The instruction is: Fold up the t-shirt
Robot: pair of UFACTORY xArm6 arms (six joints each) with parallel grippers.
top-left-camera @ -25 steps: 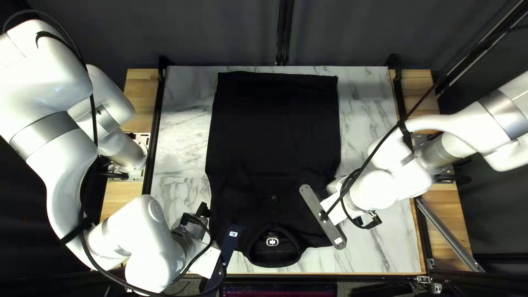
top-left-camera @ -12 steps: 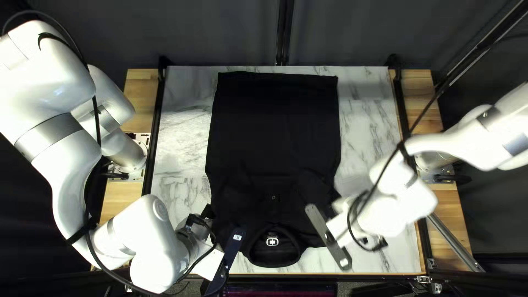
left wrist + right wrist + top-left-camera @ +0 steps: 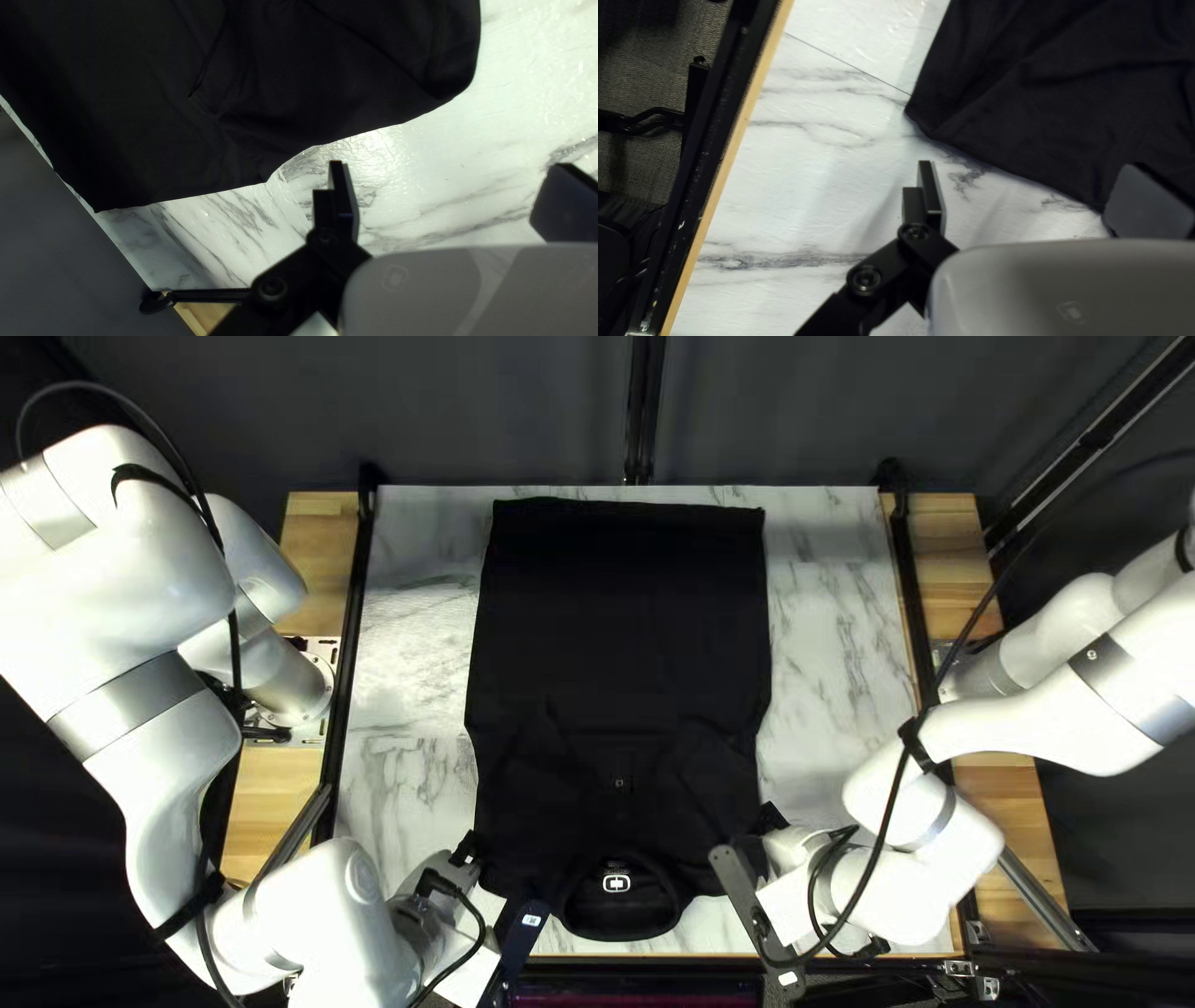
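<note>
My left pincer (image 3: 450,168) and right pincer (image 3: 1030,167) gape wide, empty, by the shoulders (image 3: 504,871) of the black t-shirt (image 3: 623,647), flat on the marbled tabletop (image 3: 834,647). Pinching only one layer could spill the folded sleeves (image 3: 712,772) (a nuisance); the near edge (image 3: 697,955) crowds the collar (image 3: 623,932), but there's room alongside.

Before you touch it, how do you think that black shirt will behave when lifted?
The shirt will probably hang floppy, since its thin cloth lies flat with soft creases. It looks fairly light for its spread, and its loose sleeve edges may well fold under if pushed.
</note>
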